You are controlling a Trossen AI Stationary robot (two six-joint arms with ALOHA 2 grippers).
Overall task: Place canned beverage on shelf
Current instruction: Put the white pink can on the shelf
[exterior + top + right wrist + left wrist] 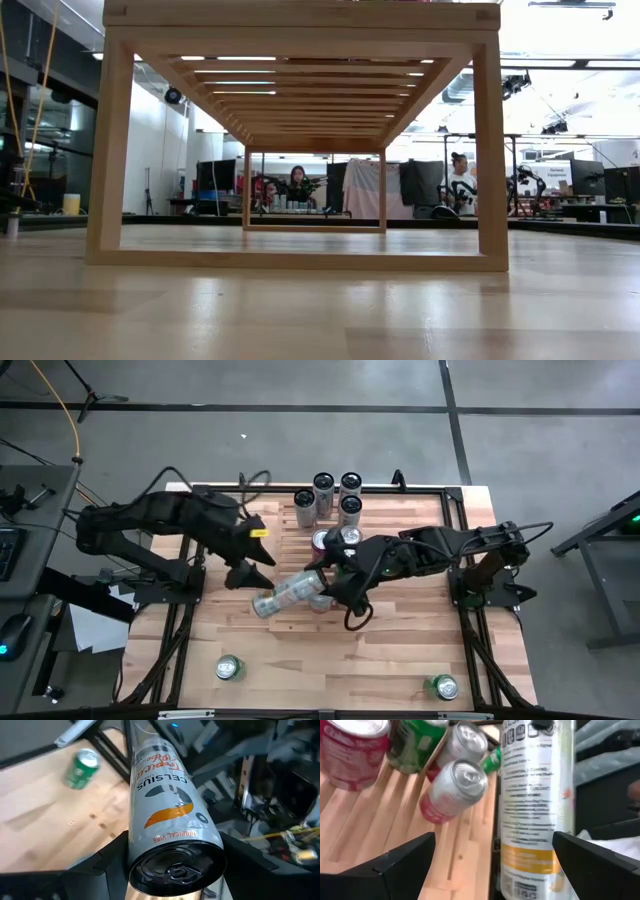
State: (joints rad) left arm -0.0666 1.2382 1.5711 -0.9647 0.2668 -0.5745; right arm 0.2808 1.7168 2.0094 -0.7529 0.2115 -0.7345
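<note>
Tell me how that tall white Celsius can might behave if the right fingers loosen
The Celsius can is round and tilted in the right gripper, so it would probably slide out, topple and roll. Its smooth, glossy wall looks slippery.

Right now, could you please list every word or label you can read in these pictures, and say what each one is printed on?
"CELSIUS": on the tall silver can with the orange swoosh held in the right tool.
"TROPICAL VIBE": same can, near its rim.
Small print on that can, left wrist view: too blurred.
Red can lettering: unreadable.
</note>
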